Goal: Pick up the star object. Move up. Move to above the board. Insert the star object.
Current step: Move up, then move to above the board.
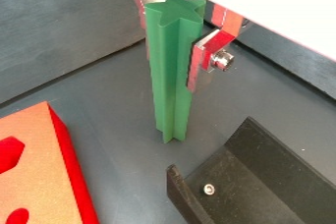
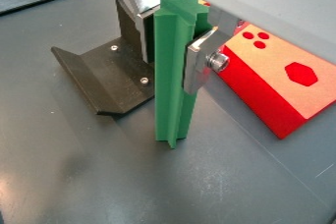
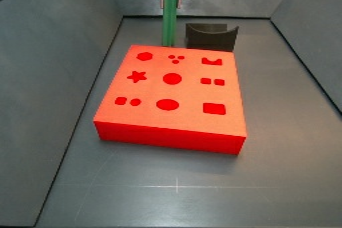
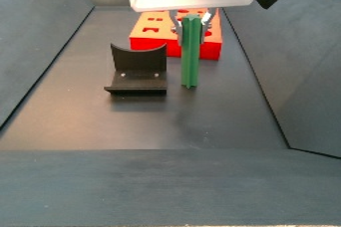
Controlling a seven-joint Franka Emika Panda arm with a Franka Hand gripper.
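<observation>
The star object (image 2: 174,76) is stood upright on the floor, its long axis pointing straight up. Its top end is seen between the silver fingers (image 2: 203,59) of the gripper (image 1: 175,27), which is placed right over it. In both wrist views the fingers are pressed to its sides, so it looks clamped. Its foot seems to be touching the floor, so it is not lifted yet. In a side view the board (image 3: 174,92) is found at about 6 o'clock from the star object (image 3: 170,17), near but apart. The fixture (image 3: 211,36) is placed just beside the star object, at about 4 o'clock. A straight lift is judged to be needed first, then a move over the board.
</observation>
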